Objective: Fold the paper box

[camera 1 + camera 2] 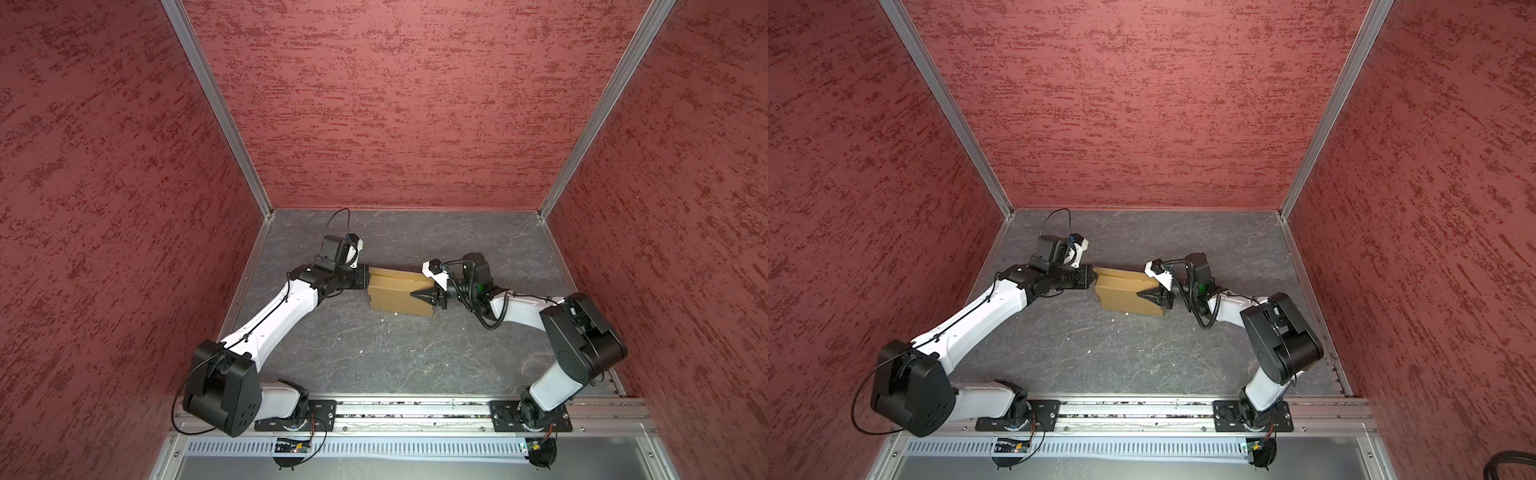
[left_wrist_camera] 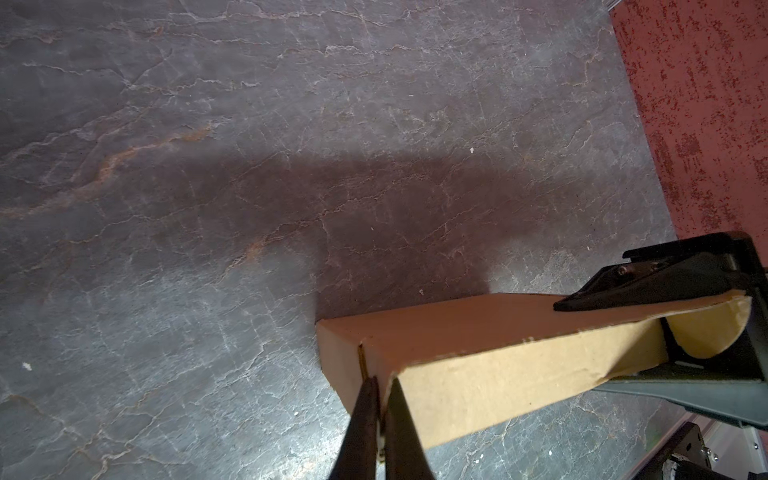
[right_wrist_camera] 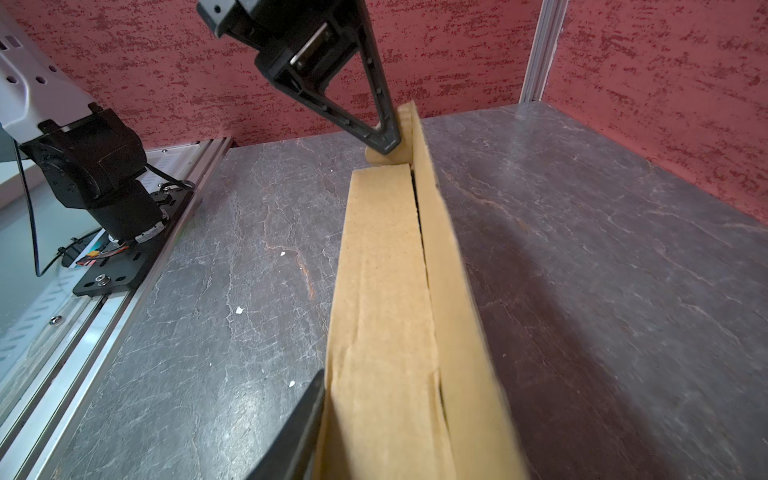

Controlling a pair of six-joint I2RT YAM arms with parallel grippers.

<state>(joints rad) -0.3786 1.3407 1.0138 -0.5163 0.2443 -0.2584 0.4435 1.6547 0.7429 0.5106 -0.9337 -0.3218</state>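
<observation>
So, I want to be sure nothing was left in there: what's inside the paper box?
Only a thin dark slit shows between the folded panels of the paper box; nothing can be made out through it. The rest of the inside is covered by cardboard.

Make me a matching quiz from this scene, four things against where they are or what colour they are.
Things: 1 paper box; 2 left gripper; 3 right gripper; 4 wall.
Matches: A red, textured; B pinching the box's left end; C tan, held above the grey table; D astride the box's right end.
Pairs: 1-C; 2-B; 3-D; 4-A.
</observation>
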